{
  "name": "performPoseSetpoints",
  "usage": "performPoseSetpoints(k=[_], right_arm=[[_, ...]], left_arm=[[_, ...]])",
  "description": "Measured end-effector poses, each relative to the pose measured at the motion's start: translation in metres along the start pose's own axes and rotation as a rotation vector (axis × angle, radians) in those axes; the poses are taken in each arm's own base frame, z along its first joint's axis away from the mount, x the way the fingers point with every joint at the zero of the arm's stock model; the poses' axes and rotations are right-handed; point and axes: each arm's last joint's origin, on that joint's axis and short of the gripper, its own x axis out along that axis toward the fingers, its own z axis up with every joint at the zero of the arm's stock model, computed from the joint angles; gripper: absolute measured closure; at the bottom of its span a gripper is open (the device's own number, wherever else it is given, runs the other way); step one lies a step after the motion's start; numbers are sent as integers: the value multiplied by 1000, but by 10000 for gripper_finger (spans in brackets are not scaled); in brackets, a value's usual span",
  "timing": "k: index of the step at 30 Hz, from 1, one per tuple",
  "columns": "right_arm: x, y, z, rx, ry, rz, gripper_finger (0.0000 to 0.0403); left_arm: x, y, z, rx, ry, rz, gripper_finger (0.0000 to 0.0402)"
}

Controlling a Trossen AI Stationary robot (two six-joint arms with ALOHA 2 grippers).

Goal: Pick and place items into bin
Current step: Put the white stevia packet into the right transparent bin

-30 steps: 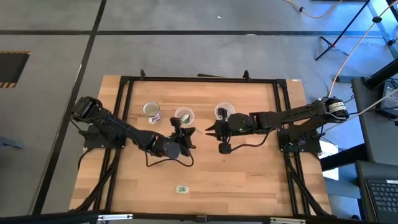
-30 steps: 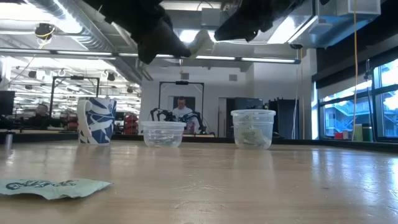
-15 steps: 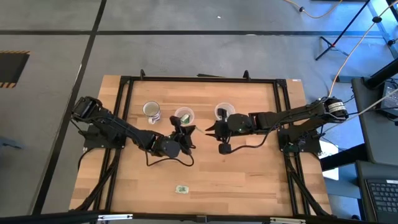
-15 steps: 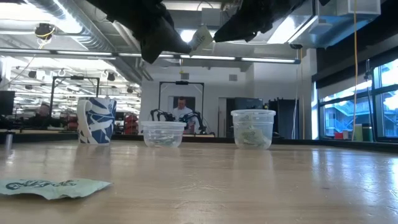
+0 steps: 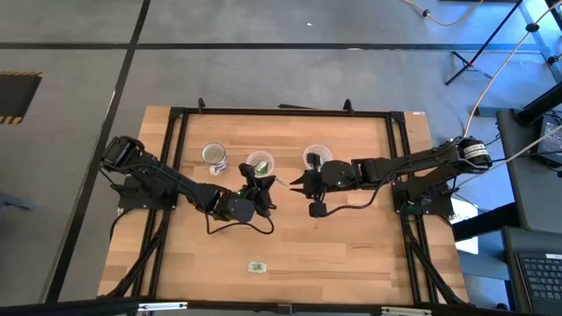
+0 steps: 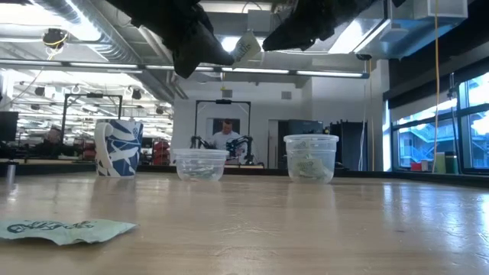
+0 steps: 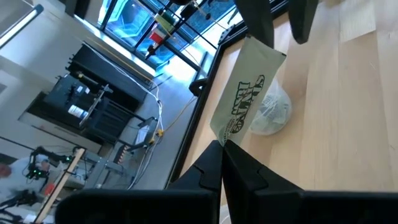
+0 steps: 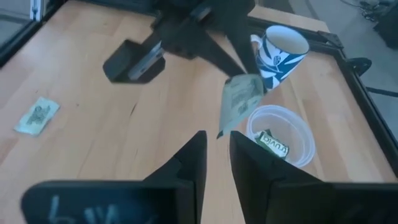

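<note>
Packet (image 7: 247, 87), pale green with dark print, is pinched at its lower edge between the closed fingers (image 7: 239, 165) of the left gripper (image 7: 222, 144) and stands up from them; in the low view it hangs near the top centre of the frame, well above the table (image 6: 306, 229). In the high view the left gripper (image 5: 252, 181) sits just below the left clear container (image 5: 259, 163), slightly left of centre. That container (image 8: 280, 137) holds a green-and-white packet (image 8: 272, 142). Right gripper (image 5: 296, 183), just right of centre, points toward the left one; its fingers (image 8: 193, 152) stand slightly apart and hold nothing. Behind it is the second clear container (image 5: 316, 158), with pale packets inside (image 6: 309, 166). A blue-and-white mug (image 5: 213, 156) stands left of both containers. One more pale-green packet (image 5: 256, 266) lies flat on the table, lower centre of the high view. A person (image 6: 225, 136) shows in the room beyond.
</note>
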Motion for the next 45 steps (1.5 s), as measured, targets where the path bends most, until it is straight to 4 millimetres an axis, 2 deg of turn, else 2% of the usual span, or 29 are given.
performPoseSetpoints(k=[5, 14, 20, 29, 34, 38, 45], right_arm=[[0, 0, 2, -9, -18, -3, 312], [0, 0, 3, 16, -27, -5, 191], [0, -1, 4, 23, -42, -6, 159], [-2, -3, 16, 40, -161, -23, 157], [-2, -4, 15, 85, -158, -55, 161], [-1, -4, 14, 101, -145, -59, 192], [-1, -4, 14, 92, -145, -56, 277]], left_arm=[[0, 0, 0, 0, 0, -1, 399], [0, 0, 0, -3, -2, -1, 398], [0, 3, 5, -63, -30, 19, 399], [-1, 6, 12, -141, -69, 36, 398], [-1, 7, 14, -166, -85, 36, 399], [-1, 7, 16, -164, -108, 20, 398], [-1, 7, 16, -149, -112, 10, 399]])
